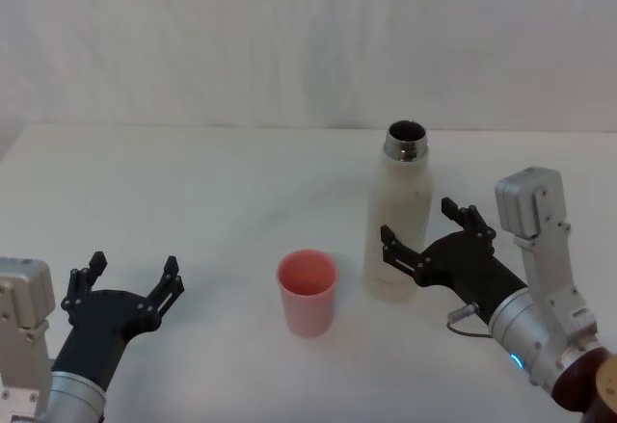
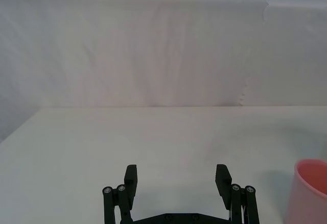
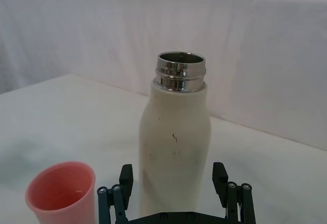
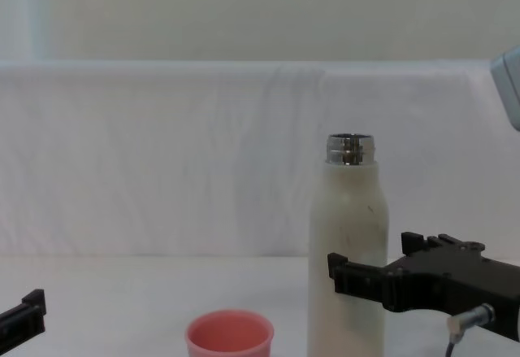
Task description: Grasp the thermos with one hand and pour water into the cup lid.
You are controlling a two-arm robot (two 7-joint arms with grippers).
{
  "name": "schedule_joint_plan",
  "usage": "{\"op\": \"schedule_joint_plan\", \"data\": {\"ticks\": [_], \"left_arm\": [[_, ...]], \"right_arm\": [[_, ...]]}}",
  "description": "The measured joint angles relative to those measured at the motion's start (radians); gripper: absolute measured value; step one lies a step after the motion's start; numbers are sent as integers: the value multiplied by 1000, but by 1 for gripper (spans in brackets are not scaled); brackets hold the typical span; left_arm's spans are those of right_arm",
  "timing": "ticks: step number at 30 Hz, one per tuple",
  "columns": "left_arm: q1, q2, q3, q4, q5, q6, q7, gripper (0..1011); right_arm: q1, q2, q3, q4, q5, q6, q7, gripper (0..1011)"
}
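Observation:
The cream-white thermos (image 1: 400,221) stands upright right of centre, its steel neck open, and it also appears in the right wrist view (image 3: 176,132) and the chest view (image 4: 348,235). My right gripper (image 1: 416,221) is open, just short of the bottle, its fingers lined up to pass on either side. The pink cup lid (image 1: 308,291) stands upright just left of the thermos (image 3: 61,191) (image 4: 229,334). At the near left my left gripper (image 1: 134,262) rests low and open, holding nothing (image 2: 176,170), with the cup lid (image 2: 309,191) off to its right.
The white table (image 1: 193,192) ends at a white cloth backdrop (image 1: 289,47) behind. Open tabletop lies between the left gripper and the cup lid and behind both objects.

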Motion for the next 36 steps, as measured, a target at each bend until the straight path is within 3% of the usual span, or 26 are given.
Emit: {"op": "schedule_joint_plan", "data": {"ticks": [36], "left_arm": [[0, 0, 0, 0, 0, 0, 0, 1001]], "right_arm": [[71, -49, -12, 83, -21, -10, -12, 1000]]}}
